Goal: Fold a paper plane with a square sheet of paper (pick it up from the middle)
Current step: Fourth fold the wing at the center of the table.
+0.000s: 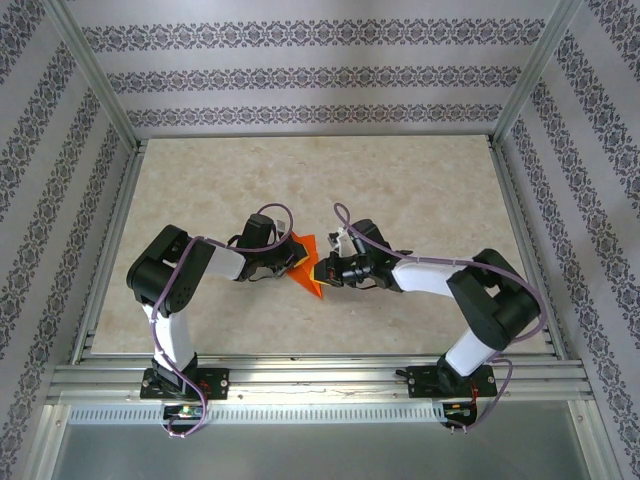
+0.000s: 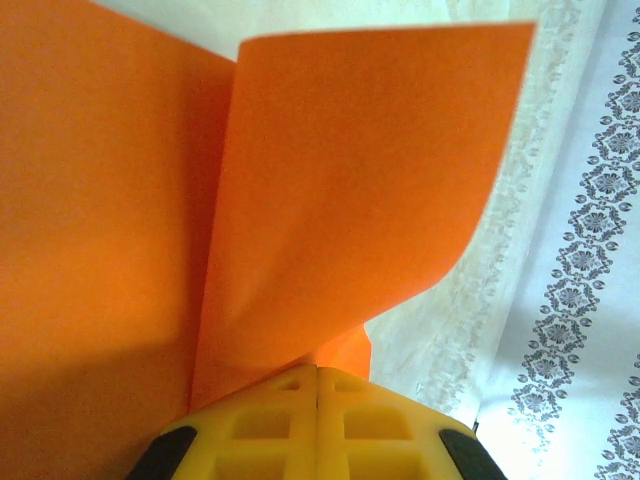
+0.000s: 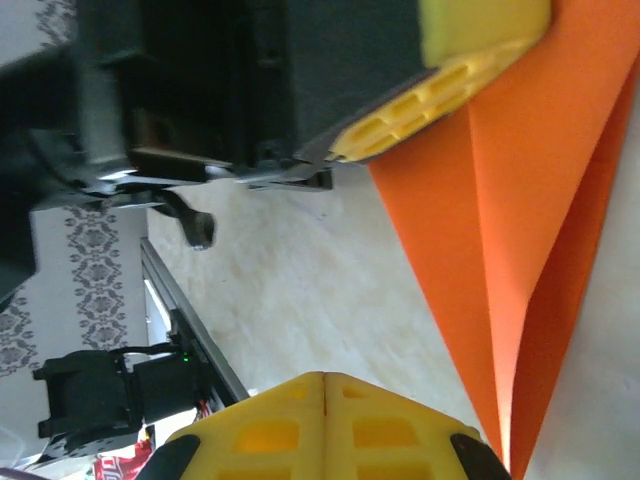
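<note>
You have the bright orange, partly folded sheet of paper [image 1: 306,268] mid-desk [image 1: 400,190], right between both tools. Left tool [image 2: 318,378]: jaws pressed together with the paper pinched in them, a curled flap rising straight off the tips. Right tool [image 3: 325,385]: jaws fully closed, the paper's creased pointed end running just beside it. You can't tell whether it touches. Paper edges are cut off in both wrist views, and from above the tools cover part of it.

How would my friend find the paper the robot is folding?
Look at the middle of the beige table, where the left gripper and right gripper meet. Between them is the orange paper, creased to a point. Nothing else there is orange.
</note>
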You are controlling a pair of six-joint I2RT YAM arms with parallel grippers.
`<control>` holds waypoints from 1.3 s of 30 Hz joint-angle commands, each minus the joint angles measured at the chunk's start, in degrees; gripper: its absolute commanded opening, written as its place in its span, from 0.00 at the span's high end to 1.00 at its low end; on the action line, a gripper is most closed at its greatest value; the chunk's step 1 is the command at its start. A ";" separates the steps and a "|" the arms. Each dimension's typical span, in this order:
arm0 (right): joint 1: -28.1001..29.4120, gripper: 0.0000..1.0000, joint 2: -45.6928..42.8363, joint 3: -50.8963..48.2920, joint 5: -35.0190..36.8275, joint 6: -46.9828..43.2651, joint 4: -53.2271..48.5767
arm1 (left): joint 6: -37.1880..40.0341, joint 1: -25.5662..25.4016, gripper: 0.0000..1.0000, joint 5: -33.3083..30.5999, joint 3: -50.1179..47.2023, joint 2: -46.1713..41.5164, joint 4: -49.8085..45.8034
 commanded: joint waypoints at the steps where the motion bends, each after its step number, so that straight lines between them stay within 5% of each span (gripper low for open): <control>1: 0.65 0.98 3.47 2.68 1.09 0.43 -2.00 | 0.48 -0.31 1.00 -3.38 -2.20 3.19 -5.29; 29: 1.97 1.00 10.46 -1.94 2.83 -0.05 -2.54 | 0.90 -0.28 1.00 -3.54 -1.39 1.46 -6.93; 39: 1.86 1.00 10.42 -1.60 3.72 -0.31 -3.64 | 5.32 -0.54 0.87 -0.12 -1.82 -8.46 -10.03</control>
